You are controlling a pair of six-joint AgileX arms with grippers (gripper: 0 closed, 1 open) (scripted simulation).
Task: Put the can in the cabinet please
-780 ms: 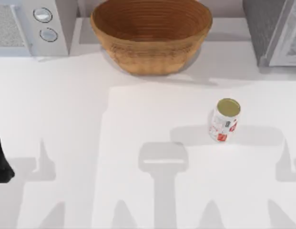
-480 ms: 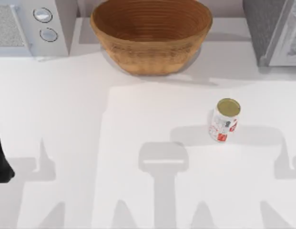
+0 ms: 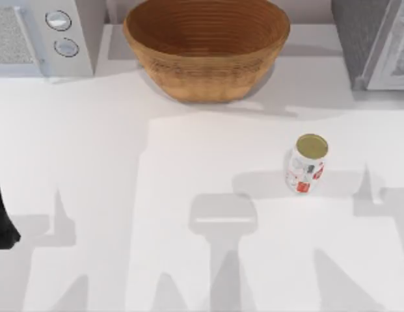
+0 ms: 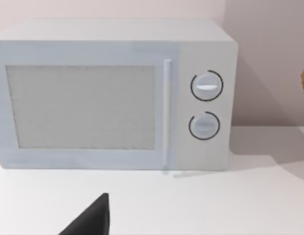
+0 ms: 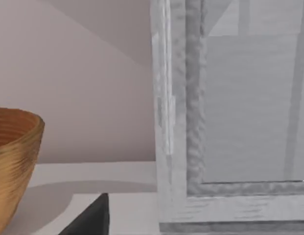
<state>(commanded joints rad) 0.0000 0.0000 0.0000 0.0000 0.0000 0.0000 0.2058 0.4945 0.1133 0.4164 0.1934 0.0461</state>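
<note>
The can [image 3: 307, 164] stands upright and alone on the white bench [image 3: 91, 143], right of centre, its gold top showing. Behind it sits the woven basket [image 3: 207, 49], well apart, with the cabinet [image 3: 374, 42] at the far right corner and a microwave [image 3: 42, 36] at the far left. Nothing holds the can, so the job looks barely begun: the reach comes first. The left arm [image 3: 1, 218] waits at the left edge. The right wrist view faces the cabinet; whether either tool is spread or closed, I cannot tell.

left arm [image 3: 1, 218]: parked, table's left edge | left pincer finger [image 4: 90, 220]: dark tip visible
</note>
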